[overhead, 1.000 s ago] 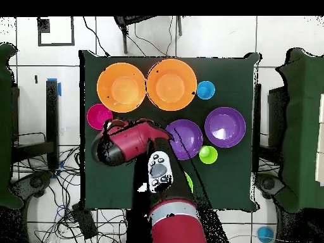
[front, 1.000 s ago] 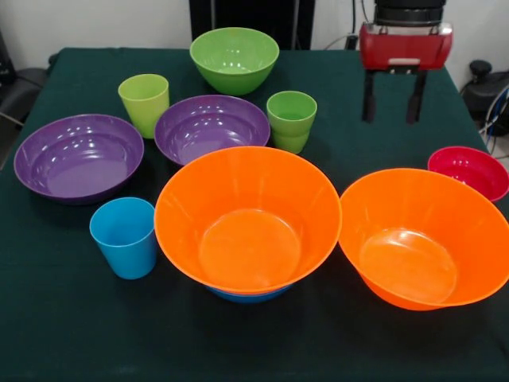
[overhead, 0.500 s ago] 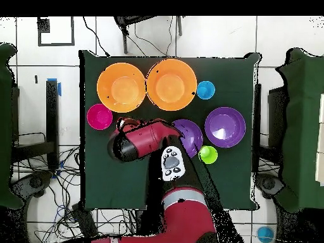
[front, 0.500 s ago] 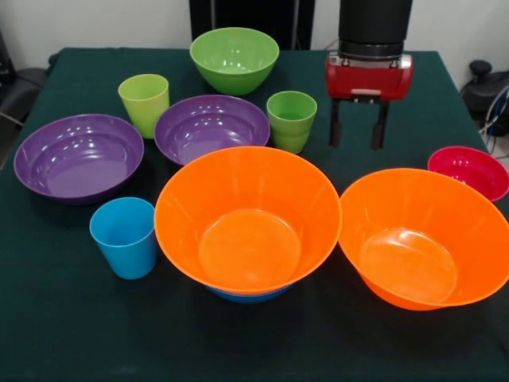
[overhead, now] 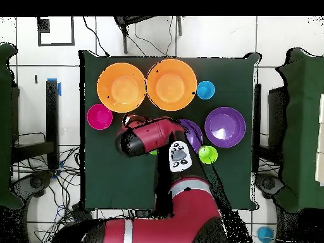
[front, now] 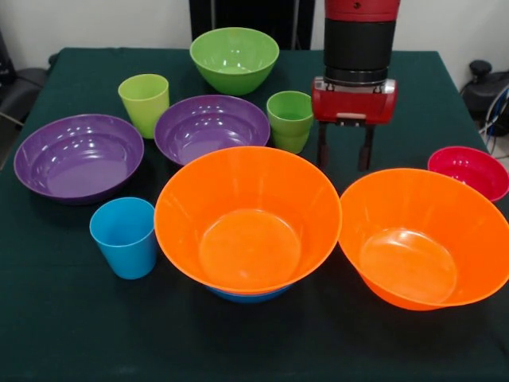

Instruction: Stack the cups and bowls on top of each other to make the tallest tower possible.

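Note:
My gripper point(front: 343, 156) hangs open and empty, low over the cloth just right of the ridged green cup point(front: 291, 119) and behind the gap between the two orange bowls. The middle orange bowl point(front: 246, 219) rests on a blue bowl point(front: 248, 295), of which only the bottom shows. The other orange bowl point(front: 425, 235) stands at the right, with a small red bowl point(front: 469, 171) behind it. Two purple bowls point(front: 78, 155) point(front: 211, 127) sit at the left. A green bowl point(front: 234, 57) is at the back, a yellow-green cup point(front: 144, 103) beside it, and a sky blue cup point(front: 124, 236) in front.
A dark green cloth point(front: 445, 103) covers the table. In the overhead view the red arm point(overhead: 149, 138) lies across the table's middle and hides the green bowl, the ridged cup and part of one purple bowl point(overhead: 193, 131). Cables lie on the floor around the table.
The gripper has moved left and lower in the front view, from the back right of the table to right beside the ridged green cup. It stayed open. No cup or bowl has shifted.

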`<state>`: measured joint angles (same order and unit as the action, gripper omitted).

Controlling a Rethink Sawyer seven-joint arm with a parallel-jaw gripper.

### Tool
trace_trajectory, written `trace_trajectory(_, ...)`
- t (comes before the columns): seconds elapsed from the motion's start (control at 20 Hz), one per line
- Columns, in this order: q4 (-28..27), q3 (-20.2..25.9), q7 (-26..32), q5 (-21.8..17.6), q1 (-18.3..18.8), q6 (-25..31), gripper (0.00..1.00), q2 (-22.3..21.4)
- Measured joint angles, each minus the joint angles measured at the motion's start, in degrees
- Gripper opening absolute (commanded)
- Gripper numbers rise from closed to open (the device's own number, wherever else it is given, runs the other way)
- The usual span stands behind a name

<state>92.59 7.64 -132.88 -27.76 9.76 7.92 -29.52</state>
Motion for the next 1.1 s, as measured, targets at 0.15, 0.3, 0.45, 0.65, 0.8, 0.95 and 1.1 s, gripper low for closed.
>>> trace_trajectory(0.15, -0.16, 0.26, 0.0, 0.0, 0.95, -1.78, 1.0, 0.86)
trace_trajectory(0.3, -0.19, 0.36, 0.0, 0.0, 1.31, -2.3, 1.0, 1.11)
trace_trajectory(0.45, -0.52, 0.4, 0.0, 0.01, 1.3, -2.55, 1.0, 1.57)
trace_trajectory(0.65, -0.66, 0.55, 0.0, -0.01, 1.28, -2.55, 1.0, 1.93)
trace_trajectory(0.8, -0.68, 0.77, 0.0, 0.0, 1.31, -2.55, 1.0, 1.95)
trace_trajectory(0.95, -0.65, 1.47, 0.0, 0.01, 1.7, -2.57, 1.0, 1.95)
trace_trajectory(1.1, -0.14, 3.48, 0.0, 0.01, 3.18, -2.69, 1.0, 1.7)
